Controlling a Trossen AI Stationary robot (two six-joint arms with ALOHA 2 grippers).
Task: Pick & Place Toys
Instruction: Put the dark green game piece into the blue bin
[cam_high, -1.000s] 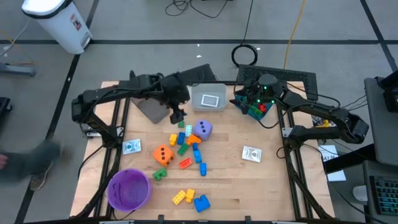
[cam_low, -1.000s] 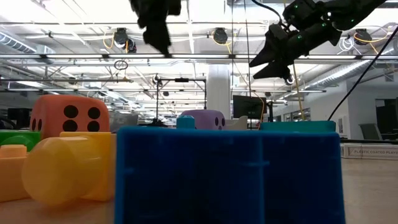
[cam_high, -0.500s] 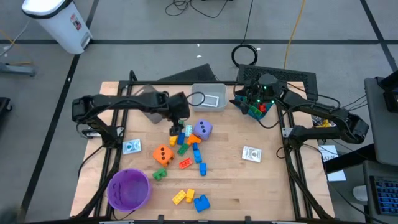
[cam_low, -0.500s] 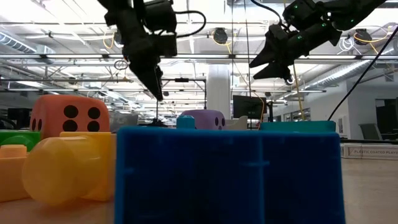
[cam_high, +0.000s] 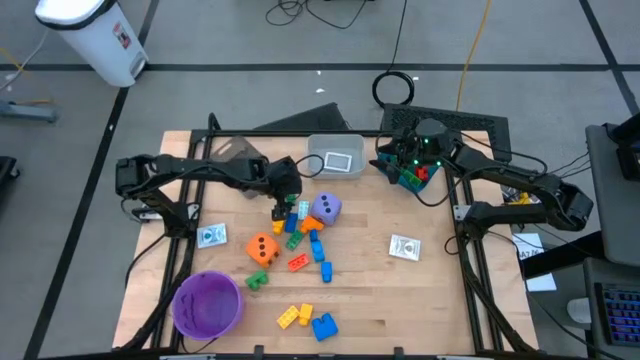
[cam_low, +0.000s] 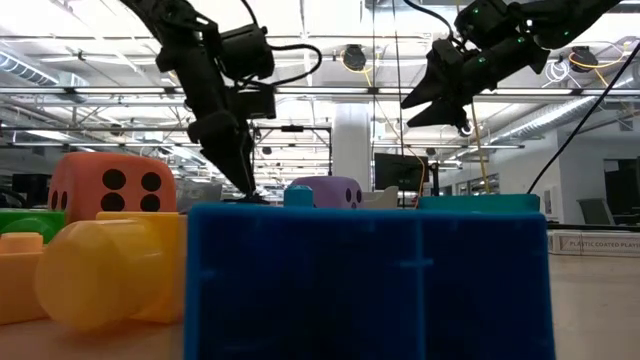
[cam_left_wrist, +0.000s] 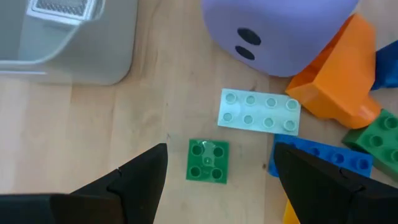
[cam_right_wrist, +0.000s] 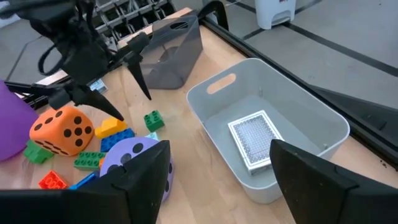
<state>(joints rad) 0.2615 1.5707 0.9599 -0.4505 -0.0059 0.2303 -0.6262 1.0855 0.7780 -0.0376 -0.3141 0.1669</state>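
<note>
left gripper (cam_left_wrist: 219, 171), fingers wide, has descended over the small green brick (cam_left_wrist: 208, 161) beside the purple die (cam_left_wrist: 280, 28); right gripper (cam_right_wrist: 217, 165), fingers wide, unchanged beside the white bin (cam_right_wrist: 283, 118).

A robotics lab in a large open industrial hall: a wooden table (cam_high: 400, 290) on a metal frame, cables (cam_high: 395, 88) on the grey floor at 12 o'clock, ceiling pipes and strip lights (cam_low: 330, 45), monitors (cam_low: 400, 170) behind.
</note>
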